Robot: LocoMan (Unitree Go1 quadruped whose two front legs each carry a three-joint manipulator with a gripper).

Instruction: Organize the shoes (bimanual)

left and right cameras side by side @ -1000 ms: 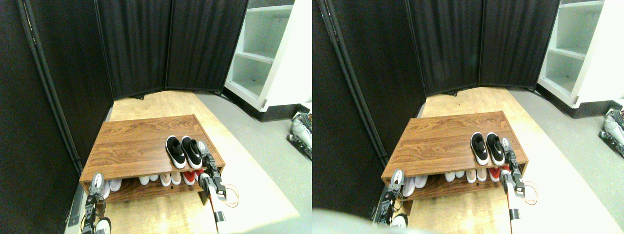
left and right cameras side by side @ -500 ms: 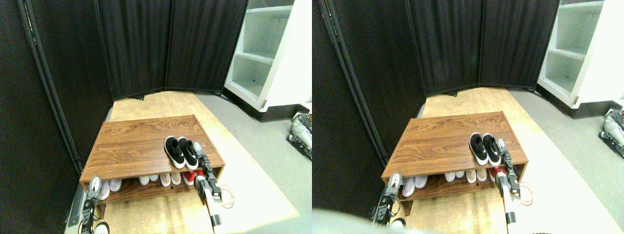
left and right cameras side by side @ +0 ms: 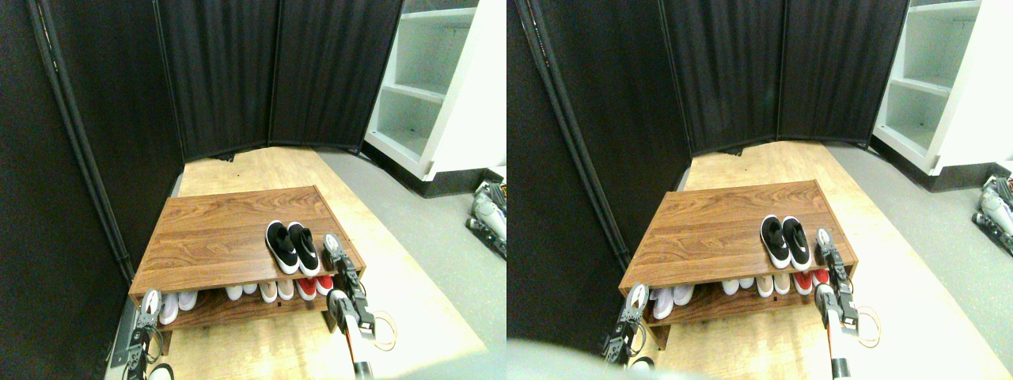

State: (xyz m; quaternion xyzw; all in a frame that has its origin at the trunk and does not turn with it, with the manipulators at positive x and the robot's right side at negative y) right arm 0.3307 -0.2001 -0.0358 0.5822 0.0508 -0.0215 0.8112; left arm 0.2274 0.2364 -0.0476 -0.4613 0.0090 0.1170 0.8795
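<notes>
Two black sneakers [left and right cameras side by side: 292, 247], one wooden shoe rack [left and right cameras side by side: 214, 237], two tools, left [left and right cameras side by side: 148, 303] and right [left and right cameras side by side: 331, 245]

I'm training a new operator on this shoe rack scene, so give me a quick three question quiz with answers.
1. True or false: the pair of black low-top sneakers with white soles sits on top of the brown wooden shoe rack.
2. Which gripper is nearer the sneakers? A) left gripper B) right gripper
3. Fill in: the shoes at the right end of the rack's lower shelf are ____.

Key: 1 true. 2 B. 3 red.
</notes>
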